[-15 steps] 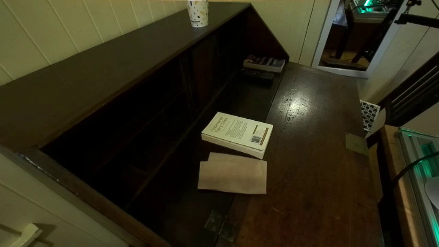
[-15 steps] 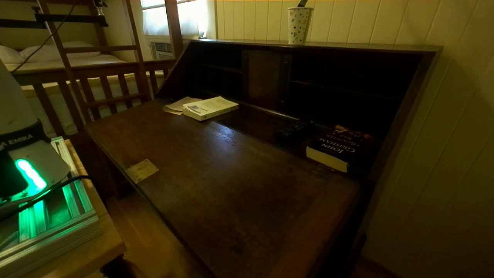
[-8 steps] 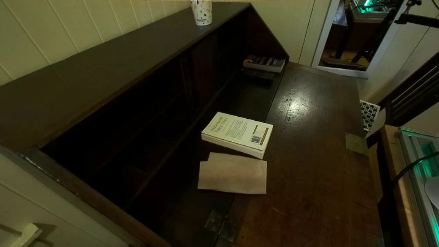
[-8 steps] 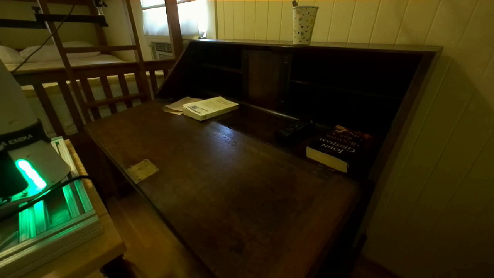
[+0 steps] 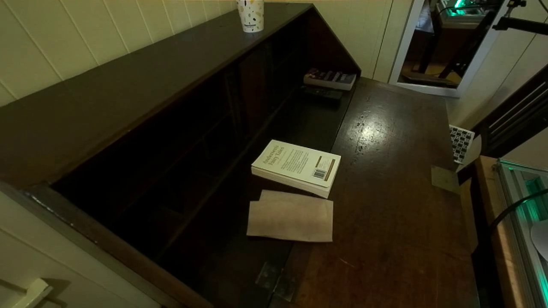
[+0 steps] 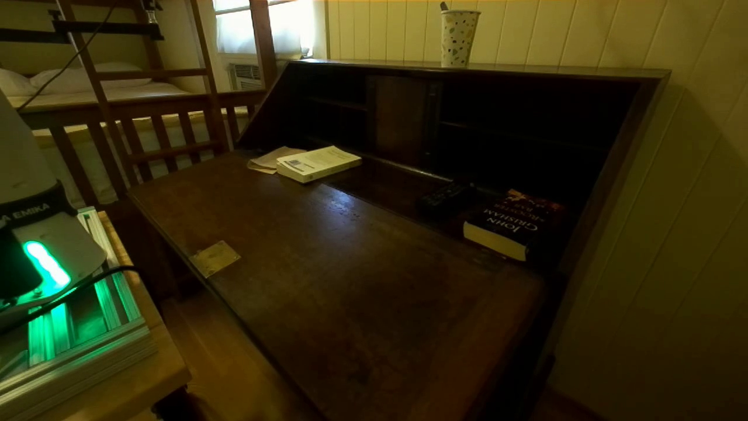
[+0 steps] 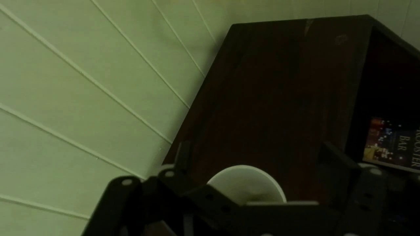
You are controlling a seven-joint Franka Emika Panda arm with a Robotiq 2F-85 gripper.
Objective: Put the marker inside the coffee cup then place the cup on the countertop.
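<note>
In the wrist view we see the gripper (image 7: pixel 256 150) with its two fingers standing wide apart, and it has hold of nothing. The coffee cup (image 7: pixel 244 180) shows low in that view, between the fingers and closer to the finger on the view's left, its pale round mouth facing the camera. The gripper's dark linkage covers the nearer part of the cup, so we cannot tell whether a finger touches it.

In both exterior views we find the cup standing on its base on the raised ledge (image 5: pixel 150 68), near the ledge's front edge and higher than the countertop (image 6: pixel 350 292). In an exterior view the dark end of the marker (image 6: pixel 444 6) pokes up past the cup's rim at one side; the cup hides the rest of it.

Lower down, we see the white book (image 5: pixel 297 167) just beside some brown paper (image 5: pixel 295 222), both lying partly on the countertop. Well apart from these lies a dark book (image 6: pixel 508 225), with a dark oblong object (image 6: pixel 447 196) near it.
</note>
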